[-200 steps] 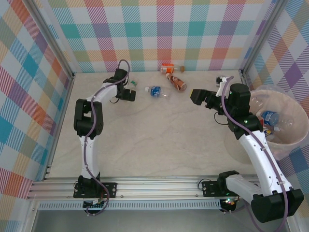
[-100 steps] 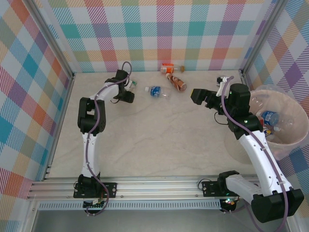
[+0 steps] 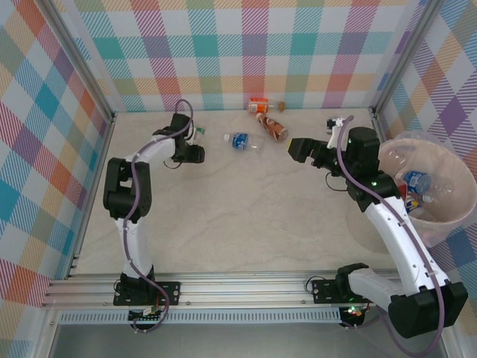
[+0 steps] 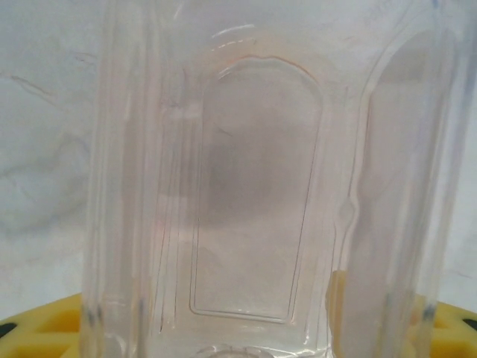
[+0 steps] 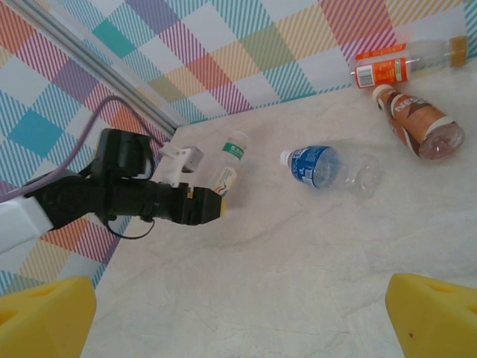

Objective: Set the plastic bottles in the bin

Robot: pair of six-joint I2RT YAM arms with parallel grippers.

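Our left gripper (image 5: 210, 203) pinches a clear bottle (image 5: 227, 168) between its fingers; our right gripper (image 3: 292, 148) hangs spread wide, a blue-labelled bottle (image 5: 317, 165) ahead.

1 bin (image 3: 456, 217), at least 2 binned bottles (image 3: 414, 181) visible. 4 outside: green-label bottle (image 5: 229, 160) at left gripper (image 5: 212, 203) tips; blue-label bottle (image 5: 317, 165), orange-label bottle (image 5: 387, 68), brown-label bottle (image 5: 414, 119) beyond them.

Pastel plaid walls (image 3: 261, 45), beige marbled tabletop (image 3: 246, 216)

top external: high at the near edge, looking down on the table (image 3: 223, 216)
left wrist: hard against a clear bottle (image 4: 253, 224)
right wrist: high, facing left; shares blue-label bottle (image 5: 320, 165) with top
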